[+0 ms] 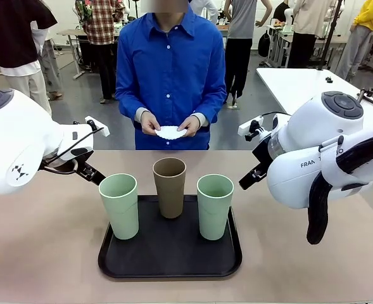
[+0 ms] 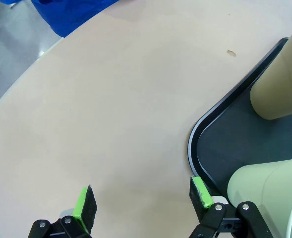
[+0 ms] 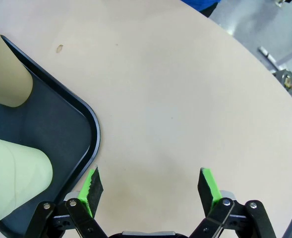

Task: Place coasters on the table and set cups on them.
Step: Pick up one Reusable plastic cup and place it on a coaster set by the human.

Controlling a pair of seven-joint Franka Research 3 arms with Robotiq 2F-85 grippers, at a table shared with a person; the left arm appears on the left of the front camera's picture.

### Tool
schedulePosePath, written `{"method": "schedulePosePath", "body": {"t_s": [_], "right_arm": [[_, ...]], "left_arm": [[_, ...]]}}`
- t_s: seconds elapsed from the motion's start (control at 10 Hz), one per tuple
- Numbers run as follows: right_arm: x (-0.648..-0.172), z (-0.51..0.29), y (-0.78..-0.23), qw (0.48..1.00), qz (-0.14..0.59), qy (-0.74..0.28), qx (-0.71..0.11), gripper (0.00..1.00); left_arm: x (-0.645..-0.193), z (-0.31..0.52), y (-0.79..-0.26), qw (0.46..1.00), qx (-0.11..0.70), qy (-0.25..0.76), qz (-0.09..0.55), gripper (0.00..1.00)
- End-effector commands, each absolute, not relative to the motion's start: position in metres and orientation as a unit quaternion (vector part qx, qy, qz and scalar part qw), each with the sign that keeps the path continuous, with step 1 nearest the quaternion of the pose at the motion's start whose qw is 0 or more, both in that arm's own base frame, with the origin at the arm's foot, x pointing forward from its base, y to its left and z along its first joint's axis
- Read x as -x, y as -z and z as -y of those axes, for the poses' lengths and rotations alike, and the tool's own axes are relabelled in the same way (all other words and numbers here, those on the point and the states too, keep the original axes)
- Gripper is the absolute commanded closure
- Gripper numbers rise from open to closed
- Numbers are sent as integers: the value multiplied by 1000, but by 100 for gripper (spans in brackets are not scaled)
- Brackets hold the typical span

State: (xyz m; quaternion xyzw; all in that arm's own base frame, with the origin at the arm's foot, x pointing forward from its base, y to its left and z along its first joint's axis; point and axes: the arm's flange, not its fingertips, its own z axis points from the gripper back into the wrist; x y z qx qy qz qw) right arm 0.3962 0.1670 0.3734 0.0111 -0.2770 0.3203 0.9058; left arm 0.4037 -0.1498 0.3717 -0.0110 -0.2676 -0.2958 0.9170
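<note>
Black tray (image 1: 170,266) holds three cups (image 1: 170,187); all upright.

The left arm (image 1: 21,149) comes in from the left and the right arm (image 1: 319,158) from the right, both held low and angled toward the middle. The left gripper (image 2: 142,198) and right gripper (image 3: 150,188) point downward, jaws spread wide, holding nothing.

Coasters (image 1: 171,132) too small (perhaps stacked)

White left arm (image 1: 15,142), white right arm (image 1: 300,164), black cable (image 1: 317,212), green-padded black left claw (image 2: 141,191)
</note>
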Motion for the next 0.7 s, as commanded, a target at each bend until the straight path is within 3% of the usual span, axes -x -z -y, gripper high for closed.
{"method": "schedulePosePath", "body": {"t_s": [0.0,0.2,0.4,0.6], "right_arm": [[-396,-167,-373,906,277,-320,-11,0],[-396,-167,-373,906,277,-320,-11,0],[-388,-152,-412,901,288,-318,-59,0],[-349,-157,-455,905,264,-333,-28,0]], "left_arm": [[-404,150,-372,917,11,296,268,0],[-410,145,-377,921,-7,290,260,0],[-411,123,-416,914,-74,273,291,0],[-389,113,-460,911,-54,291,288,0]]}}
